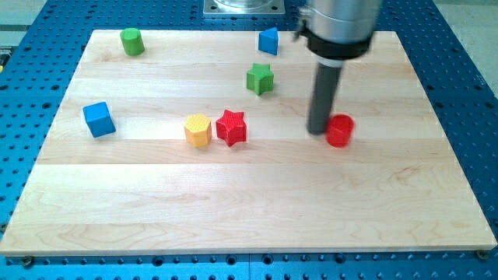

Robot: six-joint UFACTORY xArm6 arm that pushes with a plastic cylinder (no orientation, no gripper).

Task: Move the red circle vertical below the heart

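Observation:
The red circle point(340, 131) is a short red cylinder lying right of the board's middle. My tip point(318, 131) rests on the board right against the red circle's left side. The rod rises from there to the arm's grey housing point(340, 27) at the view's top. No heart-shaped block can be made out. The housing hides part of the board's top edge.
A red star point(231, 127) and a yellow hexagon point(198, 130) sit side by side left of my tip. A green star point(261, 78) and a blue block point(268, 40) lie above them. A green cylinder point(132, 41) is at the top left, a blue cube point(99, 119) at the left.

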